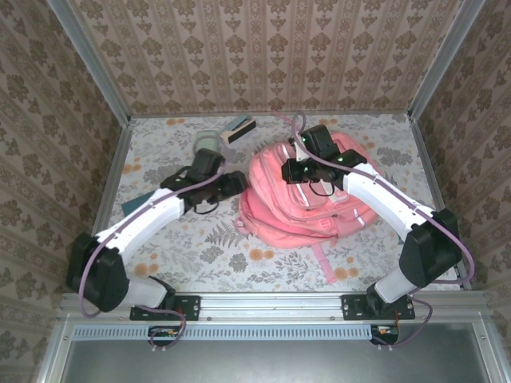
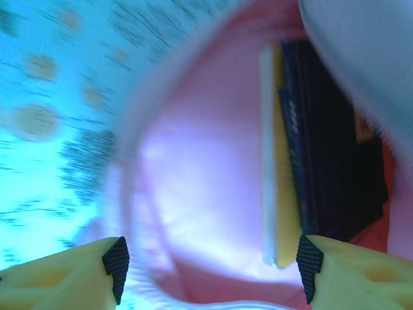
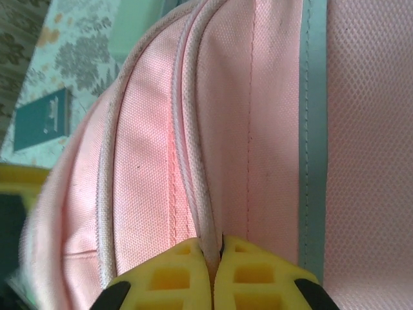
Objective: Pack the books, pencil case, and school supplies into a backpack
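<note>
At the bottom of the top view the two arms rise from their bases at the near edge of the table (image 1: 207, 255), which has a flowered surface. A little above, in the left part of the frame, the teal booklet (image 1: 137, 199) lies flat on the table, partly covered by the left arm. The left gripper (image 1: 238, 184) is at the left edge of the backpack (image 1: 287, 219), which lies in the middle of the frame. In the left wrist view its fingers (image 2: 116, 261) stand wide apart and hold nothing, and between them the mouth of the backpack is open. Inside, in the right half of that frame, the orange-yellow paperback (image 2: 282, 161) shows its edge, touching a dark navy book (image 2: 329, 148) on its right; the picture is blurred, so it may be one navy book or two. The right gripper (image 1: 295, 171) is over the upper part of the backpack. In the right wrist view its fingers (image 3: 193, 268) are pressed together on a raised seam of the pink fabric. Farther, in the upper middle of the top view, the pencil case (image 1: 209, 141) lies on the table, apart from the backpack, and the stapler-like block (image 1: 239, 128) is just beside it to the upper right.
</note>
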Available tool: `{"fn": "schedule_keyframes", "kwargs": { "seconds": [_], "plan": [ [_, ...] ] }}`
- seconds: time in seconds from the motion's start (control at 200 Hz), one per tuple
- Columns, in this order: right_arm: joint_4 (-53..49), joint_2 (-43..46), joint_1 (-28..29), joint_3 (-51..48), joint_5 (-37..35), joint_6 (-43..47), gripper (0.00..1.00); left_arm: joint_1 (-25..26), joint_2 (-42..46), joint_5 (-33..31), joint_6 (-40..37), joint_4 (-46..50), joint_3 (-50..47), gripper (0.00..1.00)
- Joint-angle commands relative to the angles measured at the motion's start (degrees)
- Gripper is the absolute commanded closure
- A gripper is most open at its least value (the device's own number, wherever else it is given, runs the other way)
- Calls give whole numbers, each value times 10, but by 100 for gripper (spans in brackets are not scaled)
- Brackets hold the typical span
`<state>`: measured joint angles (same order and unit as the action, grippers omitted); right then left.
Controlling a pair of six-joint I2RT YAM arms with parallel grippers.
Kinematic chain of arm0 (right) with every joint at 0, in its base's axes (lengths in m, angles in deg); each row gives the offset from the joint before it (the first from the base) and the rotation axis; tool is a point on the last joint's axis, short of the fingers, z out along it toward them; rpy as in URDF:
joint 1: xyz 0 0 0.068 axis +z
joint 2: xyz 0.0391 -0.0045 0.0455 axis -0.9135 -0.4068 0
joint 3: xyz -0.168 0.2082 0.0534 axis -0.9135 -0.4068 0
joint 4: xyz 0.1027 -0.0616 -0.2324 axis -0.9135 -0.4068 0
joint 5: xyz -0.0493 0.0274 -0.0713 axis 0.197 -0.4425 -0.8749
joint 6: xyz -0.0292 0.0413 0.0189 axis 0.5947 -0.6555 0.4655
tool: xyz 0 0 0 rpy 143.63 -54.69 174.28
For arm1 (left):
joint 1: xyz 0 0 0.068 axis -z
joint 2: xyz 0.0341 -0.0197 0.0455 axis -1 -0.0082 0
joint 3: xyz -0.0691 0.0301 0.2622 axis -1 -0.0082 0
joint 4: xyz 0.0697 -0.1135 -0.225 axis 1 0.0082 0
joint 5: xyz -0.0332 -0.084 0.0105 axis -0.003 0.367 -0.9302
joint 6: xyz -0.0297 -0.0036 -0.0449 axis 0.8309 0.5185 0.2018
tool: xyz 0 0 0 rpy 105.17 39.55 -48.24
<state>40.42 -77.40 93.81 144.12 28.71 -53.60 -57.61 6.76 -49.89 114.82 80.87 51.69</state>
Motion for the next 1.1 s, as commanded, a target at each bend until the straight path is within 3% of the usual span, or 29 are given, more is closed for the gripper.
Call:
{"fn": "schedule_keyframes", "kwargs": {
  "seconds": [0.0,0.16,0.27,0.38,0.775,0.795,0.835,1.1],
  "plan": [
    [1,-17,9,-11,-48,18,83,-51,37,-12,-47,70,-16,22],
    [6,-28,27,-9,-61,22,60,-185,67,-8,-87,91,-31,21],
    [9,-34,42,2,-68,21,53,-273,52,20,-106,72,-40,21],
    [11,-39,63,13,-71,18,49,-328,4,29,-125,53,-27,21],
    [12,-44,116,38,-69,3,37,-444,-192,16,-156,18,39,21],
    [13,-44,118,38,-70,3,30,-449,-198,16,-157,15,37,21],
    [13,-43,121,38,-71,1,28,-457,-208,17,-158,10,32,22],
    [12,-47,131,39,-71,-1,26,-440,-244,65,-127,-36,-3,24]
  ]
}}
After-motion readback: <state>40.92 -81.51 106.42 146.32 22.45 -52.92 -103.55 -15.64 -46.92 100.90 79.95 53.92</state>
